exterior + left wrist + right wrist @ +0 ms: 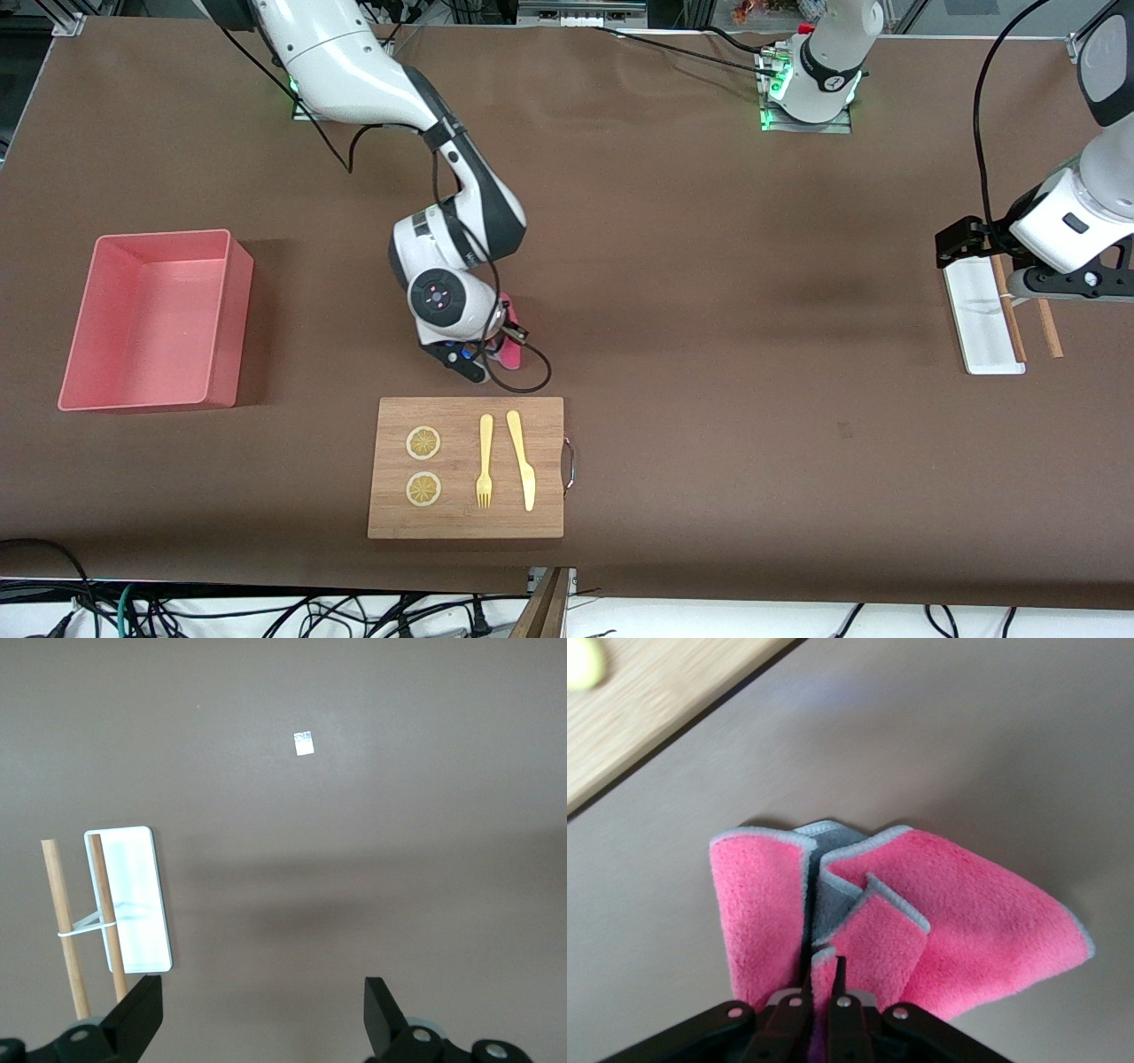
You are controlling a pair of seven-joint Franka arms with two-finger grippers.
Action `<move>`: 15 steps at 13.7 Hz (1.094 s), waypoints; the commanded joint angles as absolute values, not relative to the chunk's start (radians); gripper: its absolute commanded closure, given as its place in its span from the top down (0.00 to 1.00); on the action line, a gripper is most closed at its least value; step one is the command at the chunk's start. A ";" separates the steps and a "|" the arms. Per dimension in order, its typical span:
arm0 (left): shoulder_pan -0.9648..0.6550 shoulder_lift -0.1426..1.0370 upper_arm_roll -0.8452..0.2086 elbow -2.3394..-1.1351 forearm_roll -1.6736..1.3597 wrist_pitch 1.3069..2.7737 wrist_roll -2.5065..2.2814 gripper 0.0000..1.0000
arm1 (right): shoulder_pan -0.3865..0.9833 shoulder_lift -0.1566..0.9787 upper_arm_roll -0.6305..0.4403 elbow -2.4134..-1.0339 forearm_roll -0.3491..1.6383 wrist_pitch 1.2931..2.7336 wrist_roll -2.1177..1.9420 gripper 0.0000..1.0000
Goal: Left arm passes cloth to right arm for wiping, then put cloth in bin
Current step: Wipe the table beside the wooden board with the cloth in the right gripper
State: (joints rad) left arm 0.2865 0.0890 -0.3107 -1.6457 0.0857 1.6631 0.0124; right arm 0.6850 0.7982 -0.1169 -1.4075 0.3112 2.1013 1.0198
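Right tool (822, 979) pinches cloth (957, 921); left tool (263, 1014) gapes, seemingly empty.

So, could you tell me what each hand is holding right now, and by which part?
The right hand is shut on the pink cloth, pinching its bunched folds. The left hand is open over the table and holds nothing.
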 commanded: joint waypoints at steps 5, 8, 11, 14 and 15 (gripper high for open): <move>0.311 0.104 -0.316 -1.589 0.103 1.647 0.045 1.00 | 0.736 0.801 -0.064 -1.413 0.350 2.252 1.167 0.00; 0.305 0.117 -0.322 -1.586 0.097 1.651 0.040 1.00 | 0.674 0.793 -0.086 -1.416 0.261 2.093 0.969 0.00; 0.302 0.115 -0.334 -1.588 0.094 1.646 -0.047 1.00 | 0.604 0.787 -0.138 -1.419 0.238 1.962 0.766 0.00; 0.296 0.115 -0.345 -1.586 0.097 1.646 -0.043 1.00 | 0.603 0.782 -0.273 -1.419 0.224 1.850 0.554 0.00; 0.296 0.115 -0.347 -1.586 0.095 1.646 -0.043 1.00 | 0.603 0.781 -0.322 -1.419 0.224 1.827 0.484 0.00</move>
State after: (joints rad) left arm 0.3025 0.1021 -0.3386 -1.6174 0.0858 1.6625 -0.0307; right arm 0.5890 0.8027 -0.2547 -1.4078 0.2361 1.8783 0.5918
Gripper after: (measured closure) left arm 0.000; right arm 0.982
